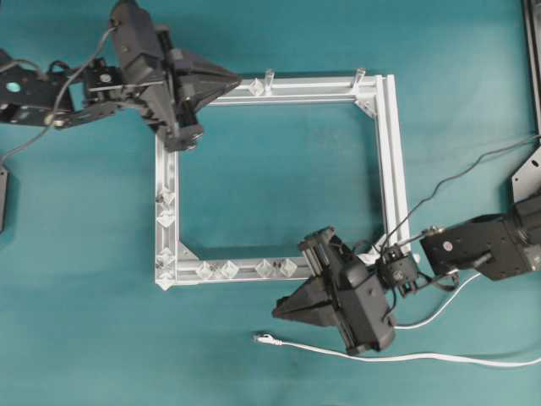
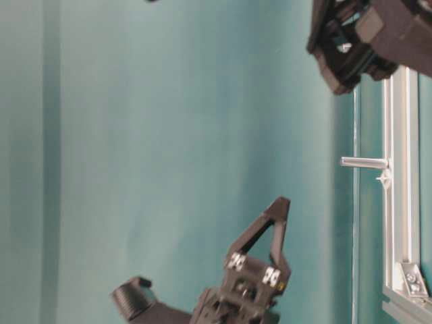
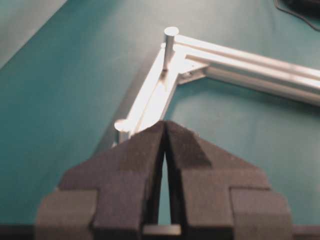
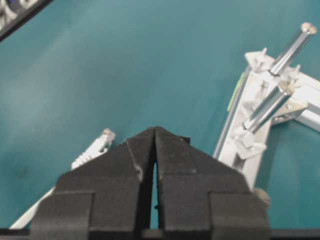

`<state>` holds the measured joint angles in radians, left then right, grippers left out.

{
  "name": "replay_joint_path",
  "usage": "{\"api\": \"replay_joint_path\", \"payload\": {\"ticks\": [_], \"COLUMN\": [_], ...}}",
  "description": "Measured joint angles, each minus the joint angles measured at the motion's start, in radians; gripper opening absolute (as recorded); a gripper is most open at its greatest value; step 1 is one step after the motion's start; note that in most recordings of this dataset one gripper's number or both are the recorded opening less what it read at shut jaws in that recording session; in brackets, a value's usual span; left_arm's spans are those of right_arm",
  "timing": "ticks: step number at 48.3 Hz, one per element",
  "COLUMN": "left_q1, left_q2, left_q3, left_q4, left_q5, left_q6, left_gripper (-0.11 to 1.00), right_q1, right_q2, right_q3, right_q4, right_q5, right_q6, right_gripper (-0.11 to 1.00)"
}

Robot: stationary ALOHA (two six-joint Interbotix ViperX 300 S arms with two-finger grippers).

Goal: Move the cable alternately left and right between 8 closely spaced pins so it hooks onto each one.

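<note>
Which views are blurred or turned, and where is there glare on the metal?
Overhead view: evenly lit and fairly sharp; the cable shows clearly. Table-level view: turned sideways, the frame runs vertically. Left wrist view: soft focus, with glare on the frame rail. Right wrist view: bright glare on the posts; the right gripper is dark.

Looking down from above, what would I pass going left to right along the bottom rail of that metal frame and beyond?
First pair of pins → second pair of pins → right pincer, shut and empty.
</note>
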<state>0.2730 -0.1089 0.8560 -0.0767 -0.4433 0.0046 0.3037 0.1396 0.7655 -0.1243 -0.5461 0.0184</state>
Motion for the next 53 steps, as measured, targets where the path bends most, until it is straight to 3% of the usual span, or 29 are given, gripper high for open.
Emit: {"api": "replay_joint_path", "payload": {"ticks": [13,23,31,39,41,49,53], "left_q1": [-0.061,-0.109,-0.146,-0.156,-0.158,-0.16,-0.158], "left_q2": [-0.15,-0.236,-0.282,-0.328,-0.342,-0.414,-0.465], "left_q3": [0.097,0.172,0.213,0.238,0.245,0.288,0.314], "left_q4": [0.0,0.0,0.0,0.0,0.0,0.0,0.0], "left_q5": [0.089,0.097,0.127,0.17,0.181,0.207,0.219], "left_q6": [0.0,-0.008,-0.017,-0.017,-0.017,-0.017,-0.017], "left_gripper": [0.0,0.0,0.0,0.0,0.0,0.0,0.0], "right_q1": [0.051,0.055,0.057,0.057,0.057,0.058,0.06], "right_q2": [-0.028,-0.028,-0.028,-0.02,-0.017,0.006,0.021], "right_q3": [-0.117,-0.183,-0.216,-0.242,-0.252,-0.296,-0.322], "right_q4": [0.0,0.002,0.002,0.002,0.002,0.002,0.002], "right_q5": [0.347,0.566,0.65,0.663,0.67,0.729,0.761], "right_q6": [0.043,0.146,0.238,0.268,0.276,0.325,0.341], "right_gripper": [0.0,0.0,0.0,0.0,0.04,0.45,0.47]}}
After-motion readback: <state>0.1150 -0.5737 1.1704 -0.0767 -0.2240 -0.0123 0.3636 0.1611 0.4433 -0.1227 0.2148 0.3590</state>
